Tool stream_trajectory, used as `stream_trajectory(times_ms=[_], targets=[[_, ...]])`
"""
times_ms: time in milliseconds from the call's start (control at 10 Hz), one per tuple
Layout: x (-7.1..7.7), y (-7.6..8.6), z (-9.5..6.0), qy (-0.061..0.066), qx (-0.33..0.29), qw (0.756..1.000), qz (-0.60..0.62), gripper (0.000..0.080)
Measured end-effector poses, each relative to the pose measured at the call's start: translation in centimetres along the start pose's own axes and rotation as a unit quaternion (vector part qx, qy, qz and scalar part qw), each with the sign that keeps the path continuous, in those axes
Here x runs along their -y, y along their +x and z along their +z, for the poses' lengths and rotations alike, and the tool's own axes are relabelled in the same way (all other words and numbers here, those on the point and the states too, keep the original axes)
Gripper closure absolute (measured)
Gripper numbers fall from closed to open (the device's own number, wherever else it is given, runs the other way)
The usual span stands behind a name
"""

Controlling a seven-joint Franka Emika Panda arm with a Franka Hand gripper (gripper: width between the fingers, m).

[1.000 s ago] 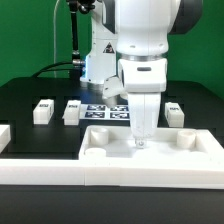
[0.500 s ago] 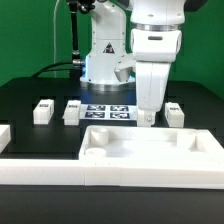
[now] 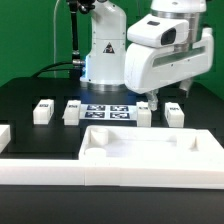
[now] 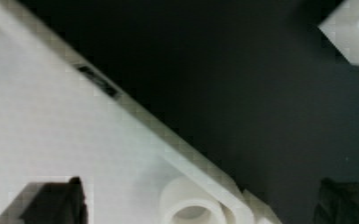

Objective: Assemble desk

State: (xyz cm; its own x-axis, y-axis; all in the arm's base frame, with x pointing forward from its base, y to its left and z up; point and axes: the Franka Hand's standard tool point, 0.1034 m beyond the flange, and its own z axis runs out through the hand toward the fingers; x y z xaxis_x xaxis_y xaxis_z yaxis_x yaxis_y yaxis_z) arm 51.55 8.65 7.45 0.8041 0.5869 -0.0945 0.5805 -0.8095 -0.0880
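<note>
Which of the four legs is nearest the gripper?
About equally the third and fourth legs from the exterior view's left, just past the marker board's right edge. The gripper hangs between them, and no other comes as close.

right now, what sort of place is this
Probably a robotics lab bench: a white robot arm over a black table, a green backdrop, a thin white marker board of printed tags, and a wide white plastic desk top with white square-post legs laid out.
</note>
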Motion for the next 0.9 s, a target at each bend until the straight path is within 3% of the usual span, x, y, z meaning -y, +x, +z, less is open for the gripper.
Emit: stream_trajectory(times_ms=[100, 500, 700, 900], targets=[[0.4, 0.2, 1.1, 0.012, 0.004, 0.997, 0.07, 0.0151], [1.1, 0.8, 1.1, 0.02, 0.005, 0.972, 0.234, 0.0151], [3.3, 1.5, 0.9, 0.029, 0.025, 0.942, 0.332, 0.0151], [3.2, 1.4, 1.0, 0.031, 0.032, 0.943, 0.331, 0.0151]])
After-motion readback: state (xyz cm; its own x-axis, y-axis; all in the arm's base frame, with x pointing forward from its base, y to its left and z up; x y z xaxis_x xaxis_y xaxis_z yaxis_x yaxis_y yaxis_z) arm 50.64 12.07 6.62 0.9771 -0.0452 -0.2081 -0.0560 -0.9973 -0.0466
